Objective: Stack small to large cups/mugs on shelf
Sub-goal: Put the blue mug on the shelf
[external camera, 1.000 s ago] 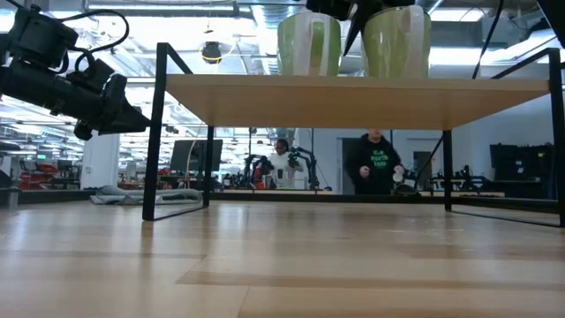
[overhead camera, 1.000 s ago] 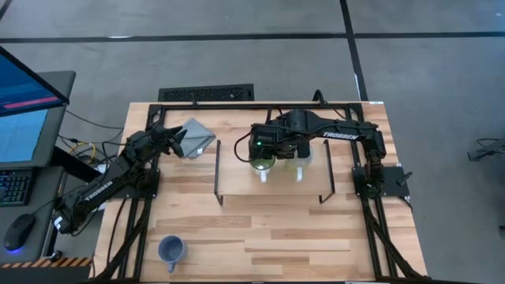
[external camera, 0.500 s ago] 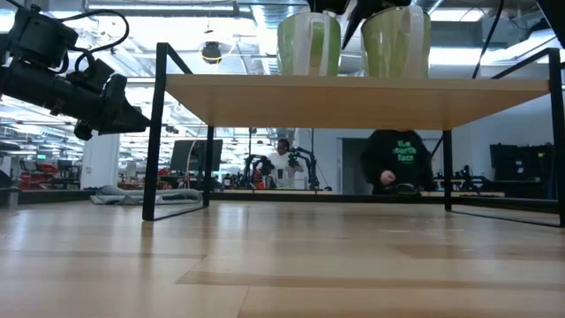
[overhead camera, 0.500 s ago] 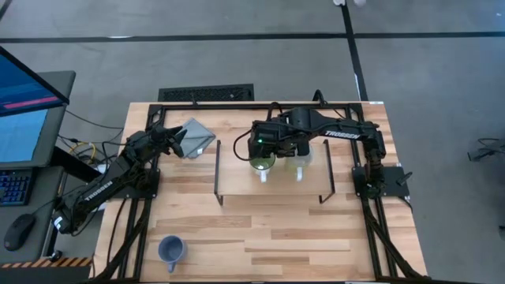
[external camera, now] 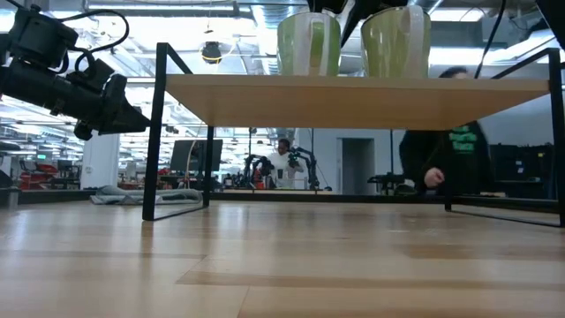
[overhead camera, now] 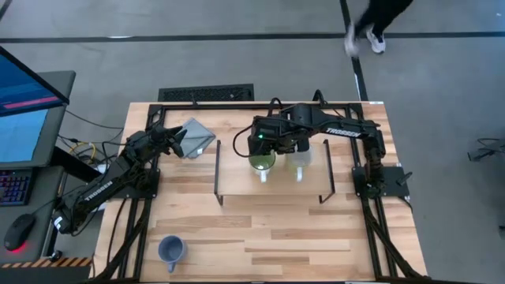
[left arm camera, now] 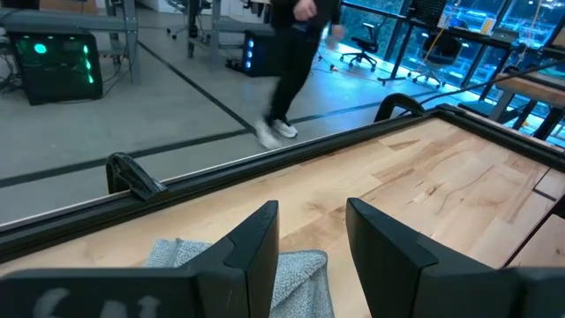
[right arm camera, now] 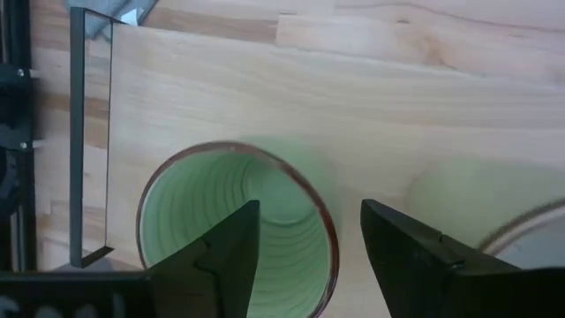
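The green mug (overhead camera: 263, 162) (right arm camera: 231, 234) and the cream-white mug (overhead camera: 298, 163) (external camera: 395, 40) stand upright side by side on the shelf (overhead camera: 268, 191) (external camera: 353, 99), handles toward the near edge. The blue mug (overhead camera: 171, 250) stands on the table near its near-left corner. My right gripper (overhead camera: 267, 152) (right arm camera: 309, 212) is open just above the green mug, one finger over its hollow and the other over the gap between the two mugs. My left gripper (overhead camera: 175, 140) (left arm camera: 309, 234) is open above the grey cloth (overhead camera: 195, 137) at the far left.
The shelf's black wire legs (external camera: 157, 132) stand on the table. The folded grey cloth (left arm camera: 296, 265) lies on the far left of the table. A black frame (overhead camera: 260, 104) runs along the far edge. A person (overhead camera: 379, 20) (external camera: 450, 159) walks on the floor beyond the table.
My right gripper has risen from between the two mugs, its fingers drawing up toward their rims in the low view. Both mugs have stayed in place on the shelf. The person in the background has walked across the room.
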You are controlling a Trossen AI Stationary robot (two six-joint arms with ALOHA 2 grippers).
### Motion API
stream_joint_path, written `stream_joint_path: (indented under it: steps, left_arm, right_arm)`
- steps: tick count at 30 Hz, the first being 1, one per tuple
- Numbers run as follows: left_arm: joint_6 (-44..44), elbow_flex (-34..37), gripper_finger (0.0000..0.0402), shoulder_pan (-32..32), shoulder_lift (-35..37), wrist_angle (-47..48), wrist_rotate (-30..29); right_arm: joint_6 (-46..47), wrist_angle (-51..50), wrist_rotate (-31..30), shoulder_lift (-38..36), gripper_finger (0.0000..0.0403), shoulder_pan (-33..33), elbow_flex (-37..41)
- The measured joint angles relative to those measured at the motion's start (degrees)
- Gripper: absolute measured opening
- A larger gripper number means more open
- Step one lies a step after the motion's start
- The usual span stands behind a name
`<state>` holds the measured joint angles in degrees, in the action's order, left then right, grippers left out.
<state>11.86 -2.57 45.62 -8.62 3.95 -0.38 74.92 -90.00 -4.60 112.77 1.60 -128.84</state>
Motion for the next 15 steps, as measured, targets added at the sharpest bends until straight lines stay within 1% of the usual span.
stream_joint_path:
  steps: [11,15]
  left_arm:
    - [0.0,0.0,0.0125,0.0,0.0,0.0,0.0]
    - [0.0,0.0,0.0125,0.0,0.0,0.0,-0.2]
  right_arm:
    - [-4.4,0.2,0.0,-0.7,0.0221,2.7,-0.1]
    - [-7.0,0.4,-0.1,-1.0,0.0221,4.1,-1.3]
